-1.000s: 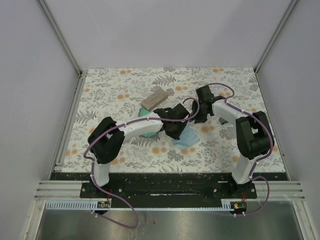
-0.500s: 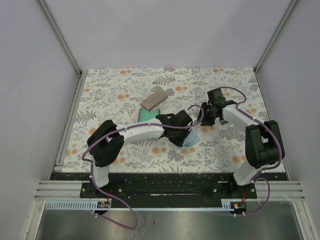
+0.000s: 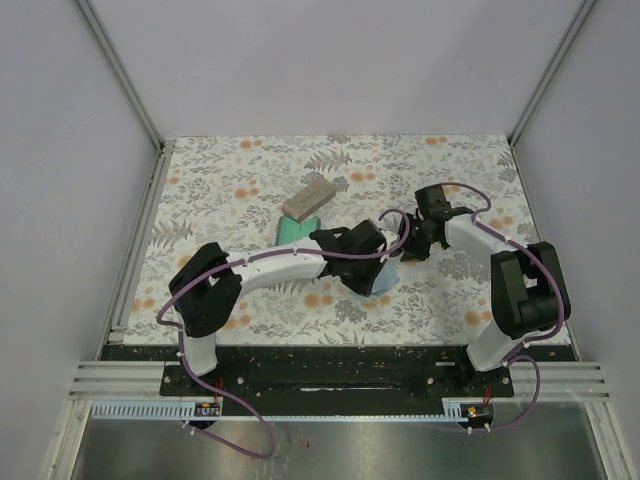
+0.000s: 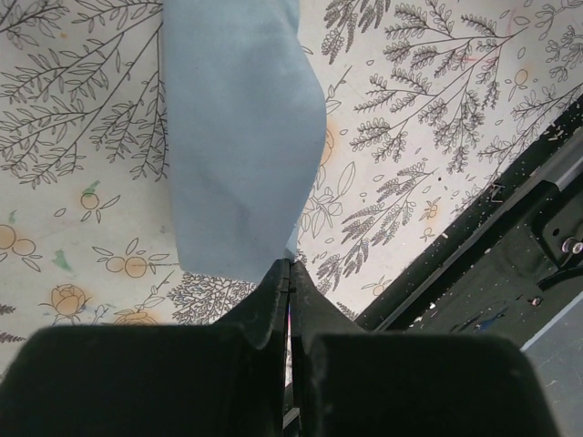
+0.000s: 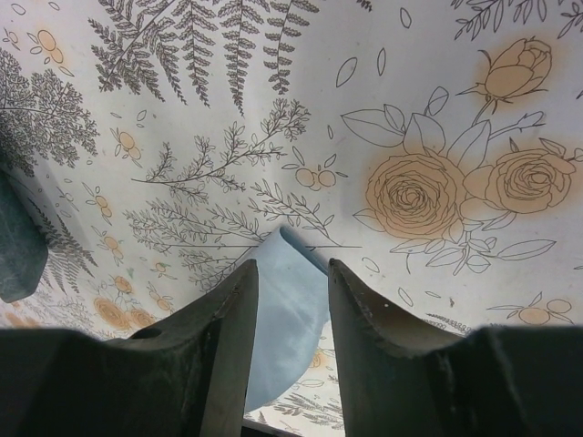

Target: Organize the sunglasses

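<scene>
The sunglasses are not in view in any frame. A light blue cloth [image 3: 387,284] lies at the table's middle. My left gripper [image 3: 373,270] is shut on its near edge; in the left wrist view the cloth [image 4: 237,137] stretches away from the closed tips of that gripper [image 4: 290,264]. My right gripper [image 3: 409,247] is open just right of the cloth. In the right wrist view the cloth's pointed end [image 5: 287,314] shows between the spread fingers of that gripper [image 5: 291,271], which touch nothing.
A tan oblong case [image 3: 308,198] lies at the back centre. A teal-green case [image 3: 289,231] lies just in front of it, partly under my left arm; it also shows at the right wrist view's left edge [image 5: 18,246]. The black base rail [image 4: 510,209] runs along the near edge.
My left gripper has moved right with the cloth. My right gripper has pulled back to the right and nearer, and now sits low beside the cloth.
</scene>
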Controlling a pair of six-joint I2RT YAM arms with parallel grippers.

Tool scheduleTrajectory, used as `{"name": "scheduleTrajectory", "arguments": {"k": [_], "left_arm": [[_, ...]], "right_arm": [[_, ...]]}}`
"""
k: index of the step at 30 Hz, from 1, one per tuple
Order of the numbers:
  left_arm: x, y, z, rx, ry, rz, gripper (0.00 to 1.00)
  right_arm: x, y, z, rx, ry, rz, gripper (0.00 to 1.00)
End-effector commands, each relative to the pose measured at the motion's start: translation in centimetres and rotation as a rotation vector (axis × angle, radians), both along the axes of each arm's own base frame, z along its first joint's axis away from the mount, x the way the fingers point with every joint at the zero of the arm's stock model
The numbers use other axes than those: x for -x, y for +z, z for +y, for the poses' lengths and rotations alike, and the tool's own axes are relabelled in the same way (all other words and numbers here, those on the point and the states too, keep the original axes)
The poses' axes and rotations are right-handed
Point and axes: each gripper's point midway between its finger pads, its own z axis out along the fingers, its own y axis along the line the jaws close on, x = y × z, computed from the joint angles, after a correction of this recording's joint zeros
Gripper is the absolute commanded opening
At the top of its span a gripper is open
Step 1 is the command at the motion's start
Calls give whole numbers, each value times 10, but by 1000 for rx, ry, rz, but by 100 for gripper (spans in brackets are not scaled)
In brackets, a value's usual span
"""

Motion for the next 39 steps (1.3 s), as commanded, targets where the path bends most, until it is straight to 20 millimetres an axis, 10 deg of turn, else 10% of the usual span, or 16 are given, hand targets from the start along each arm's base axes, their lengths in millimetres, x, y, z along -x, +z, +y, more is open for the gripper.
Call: {"name": "scheduleTrajectory", "arguments": {"k": [1,5,9,18,33,39], "left_arm": [[10,-1,-7,27,-31,20,7],[15,-4,-4,22,-23,29,45],[9,20,0,80,19,-10,56],[-30,-2,35,32,229,47,41],[-32,-44,27,-55,212,121,29],[-27,-54,28,-71,199,146,3]], "right_arm": [[-2,13,2,-23,12,-34,46],[-5,14,0,-7,13,-43,46],[-8,13,1,3,34,-46,45],[-6,3,18,27,98,-27,42],[0,1,16,36,110,-30,41],[4,-2,21,37,140,-25,43]]}}
